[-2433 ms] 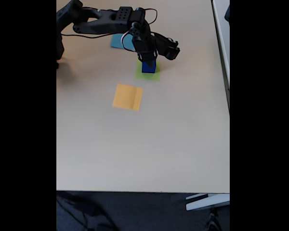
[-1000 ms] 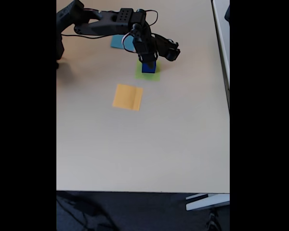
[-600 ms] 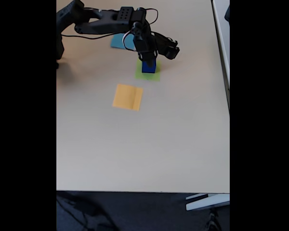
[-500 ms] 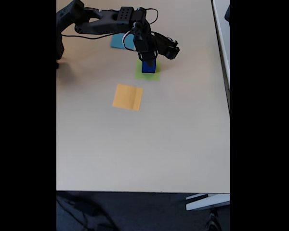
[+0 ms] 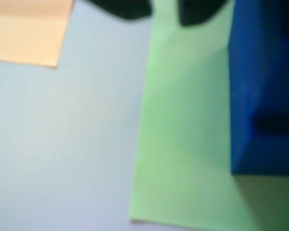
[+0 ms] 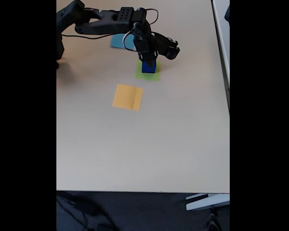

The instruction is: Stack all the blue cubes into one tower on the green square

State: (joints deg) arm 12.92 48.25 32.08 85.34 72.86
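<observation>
Directly beneath the black two-finger gripper (image 6: 148, 60), a solid dark-blue cube (image 6: 148, 67) rests on the flat lime-green paper square (image 6: 154, 74); whether the fingers (image 5: 123, 7) are spread or pinched together cannot be told, though there is nothing between them.

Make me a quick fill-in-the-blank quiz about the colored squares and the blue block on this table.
1. The blue cube stands on the ____ square.
2. In the fixed view, the square nearest the camera is ____.
3. The light-blue square lies partly under the robot's ____.

Missing words: green; orange-yellow; arm
</observation>
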